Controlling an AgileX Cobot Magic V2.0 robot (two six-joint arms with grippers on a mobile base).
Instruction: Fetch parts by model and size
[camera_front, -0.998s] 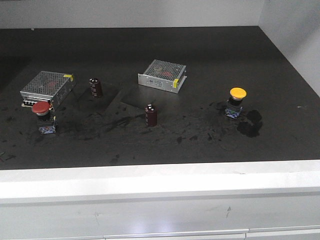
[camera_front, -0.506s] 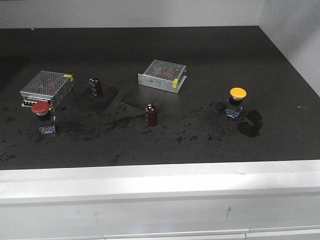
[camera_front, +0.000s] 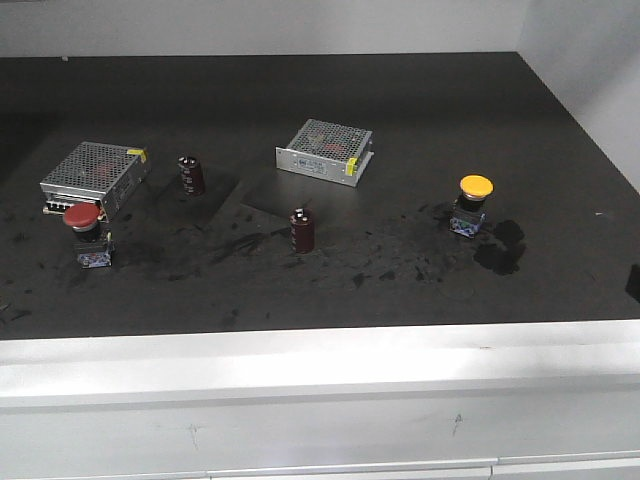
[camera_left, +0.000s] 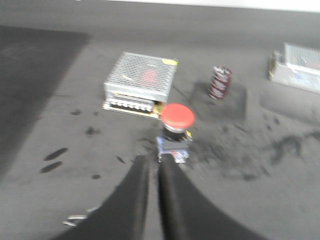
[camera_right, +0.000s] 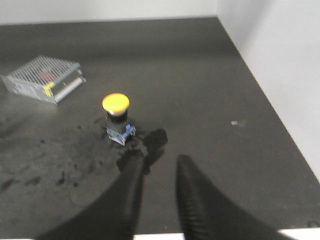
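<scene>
The red-capped push-button (camera_front: 82, 232) stands at the left front of the black table, just in front of a silver box. In the left wrist view the red button (camera_left: 177, 117) is right ahead of my left gripper (camera_left: 154, 161), whose fingers are nearly together and hold nothing; the tips are still well away from its bluish base. The yellow-capped push-button (camera_front: 474, 203) stands at the right. In the right wrist view the yellow button (camera_right: 116, 104) is ahead and to the left of my right gripper (camera_right: 160, 160), which is open and empty.
Two perforated silver boxes (camera_front: 97, 175) (camera_front: 325, 150) and two maroon cylinders (camera_front: 191, 174) (camera_front: 302, 230) lie on the black table (camera_front: 400, 100). A white wall (camera_right: 280, 75) borders the right side. A white ledge (camera_front: 320, 360) runs along the front edge.
A dark shape has come into the front view at the right edge. The parts have not moved.
</scene>
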